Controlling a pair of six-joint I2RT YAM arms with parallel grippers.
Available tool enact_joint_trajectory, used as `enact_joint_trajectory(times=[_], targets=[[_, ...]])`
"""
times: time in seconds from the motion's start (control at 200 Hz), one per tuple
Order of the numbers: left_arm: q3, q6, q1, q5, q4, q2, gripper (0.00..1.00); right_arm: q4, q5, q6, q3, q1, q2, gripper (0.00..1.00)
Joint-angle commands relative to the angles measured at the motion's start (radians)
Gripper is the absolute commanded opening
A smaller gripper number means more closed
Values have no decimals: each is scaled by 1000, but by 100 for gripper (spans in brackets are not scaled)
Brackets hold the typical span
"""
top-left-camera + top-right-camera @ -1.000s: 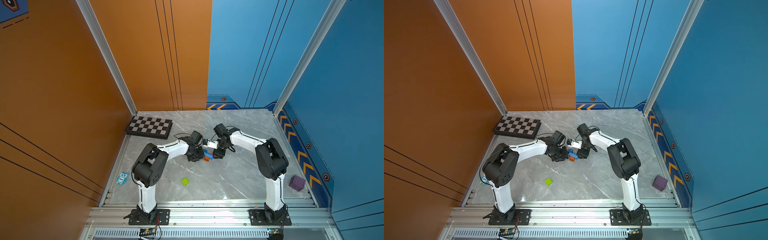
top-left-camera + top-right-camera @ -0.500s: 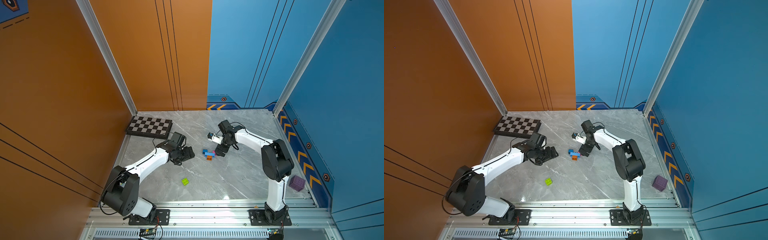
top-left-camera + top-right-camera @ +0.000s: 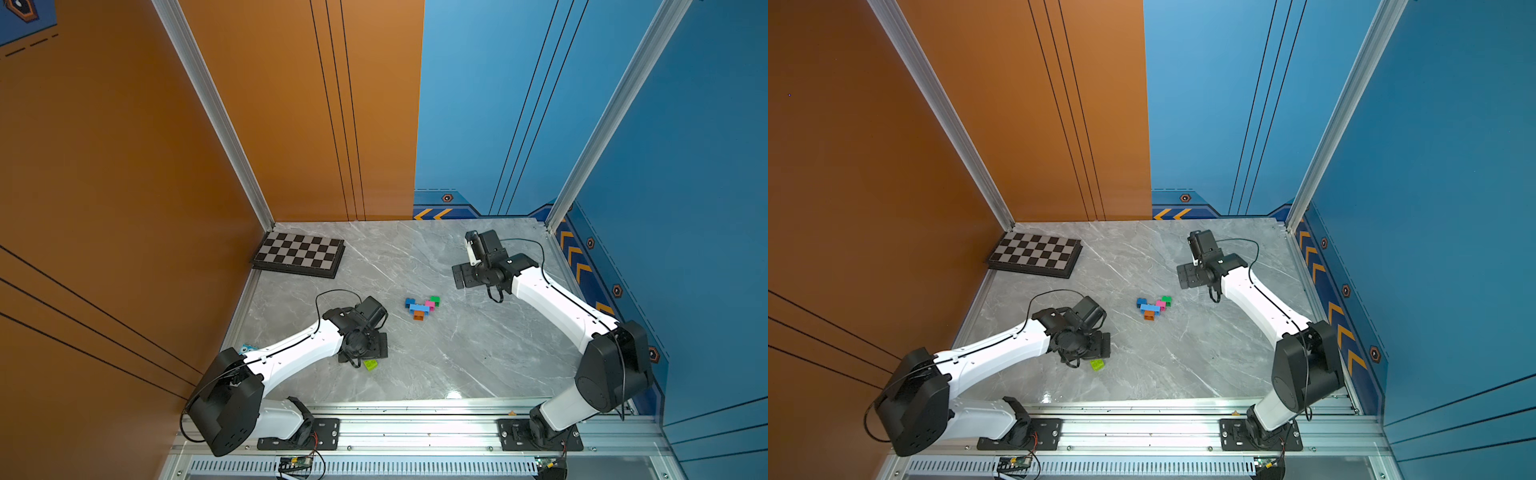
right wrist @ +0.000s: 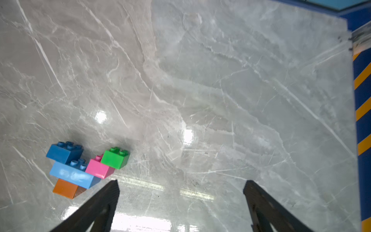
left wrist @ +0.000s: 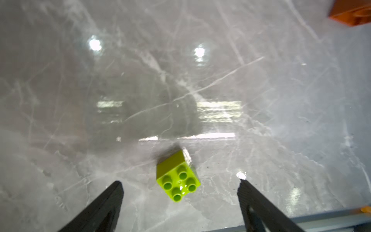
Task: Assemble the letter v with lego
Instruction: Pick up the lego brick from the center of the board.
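Bright overhead light glares off the glossy tabletop (image 5: 281, 96); wrist views look slightly blurred.

White-and-black left arm (image 3: 291, 353): stretched low and forward, wrist pitched down. Black left gripper (image 5: 179, 182) points at the floor, jaws spread wide and empty, left of and nearer the robot than the multicolour stepped brick figure (image 3: 422, 306). White-and-black right arm (image 3: 552, 299): reaching in, right gripper (image 4: 180, 181) near the figure's right, jaws wide, empty.
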Motion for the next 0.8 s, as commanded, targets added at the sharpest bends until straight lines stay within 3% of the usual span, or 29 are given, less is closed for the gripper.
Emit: enact_joint_trajectory(times=[0.0,0.325,0.345,0.51,0.636,0.796], targets=[[-14,-120,-27,-61,-43,-9,87,44,-14,103,-75,47,-79,100],[17,-271,-103,-90,-39,78,87,119,-23,100,-224,111,-139,100],[15,-281,-104,-90,-38,85,82,128,-21,99,-233,113,-148,100],[41,-308,-119,-106,-36,154,71,201,-33,78,-316,133,-230,100],[81,-294,-127,-100,-36,216,58,273,-62,63,-390,152,-289,93],[121,-256,-117,-80,-35,268,33,390,-122,2,-485,206,-362,86]])
